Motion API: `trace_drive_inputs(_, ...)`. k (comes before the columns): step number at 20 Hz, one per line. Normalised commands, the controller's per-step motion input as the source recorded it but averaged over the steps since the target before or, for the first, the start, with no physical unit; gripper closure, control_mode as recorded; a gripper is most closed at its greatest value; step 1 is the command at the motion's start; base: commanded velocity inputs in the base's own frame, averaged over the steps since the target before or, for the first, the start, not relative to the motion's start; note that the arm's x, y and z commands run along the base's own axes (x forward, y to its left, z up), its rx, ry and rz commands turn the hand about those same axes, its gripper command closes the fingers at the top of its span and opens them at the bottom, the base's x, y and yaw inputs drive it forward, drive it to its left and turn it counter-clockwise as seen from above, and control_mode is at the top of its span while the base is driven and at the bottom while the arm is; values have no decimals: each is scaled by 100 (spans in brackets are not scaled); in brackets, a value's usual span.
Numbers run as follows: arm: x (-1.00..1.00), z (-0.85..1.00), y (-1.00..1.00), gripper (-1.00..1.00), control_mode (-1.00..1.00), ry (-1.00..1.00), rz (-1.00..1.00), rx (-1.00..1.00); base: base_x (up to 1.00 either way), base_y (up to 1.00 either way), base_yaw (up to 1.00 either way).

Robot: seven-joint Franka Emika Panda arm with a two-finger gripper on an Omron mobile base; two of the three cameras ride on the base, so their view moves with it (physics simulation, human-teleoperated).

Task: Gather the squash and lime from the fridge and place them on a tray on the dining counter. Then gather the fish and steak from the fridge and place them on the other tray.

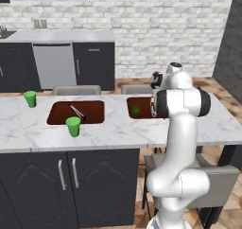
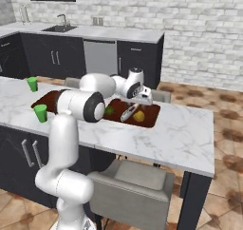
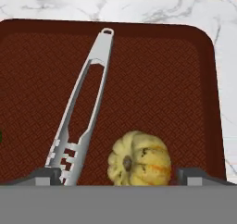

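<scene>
We are seeing flat, even, rendered light across all three views, with no single lamp standing out. The marble counter [image 1: 118,128] is reading bright and nearly shadowless, while the cabinet fronts below it are staying very dark. The brick wall behind the counter is looking pale and washed out. In the hand view the squash [image 3: 139,159] is casting only a faint shadow on the tray [image 3: 152,79] beneath it, and the tongs [image 3: 83,102] beside the squash are carrying soft grey shading without glare. Everything is appearing slightly soft and low in resolution, with no edge distortion.
</scene>
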Motion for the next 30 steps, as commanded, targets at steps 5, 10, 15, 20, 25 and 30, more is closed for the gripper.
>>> trace_drive_inputs(5, -60, 46, 26, -100, -100, -6, 0, -2, 0, 0, 0)
trace_drive_inputs(10, -77, 38, 57, -100, -100, -10, 0, -7, 0, 0, 0)
trace_drive_inputs(15, -82, 33, 74, -100, -100, -8, 0, -8, 0, 0, 0)
trace_drive_inputs(20, -84, 27, 63, -100, -100, -8, 0, -7, 0, 0, 0)
trace_drive_inputs(25, -81, 34, 53, -100, -100, -4, 0, -2, 0, 0, 0)
trace_drive_inputs(30, -83, 48, 35, -100, -100, -7, 0, 0, 0, 0, 0)
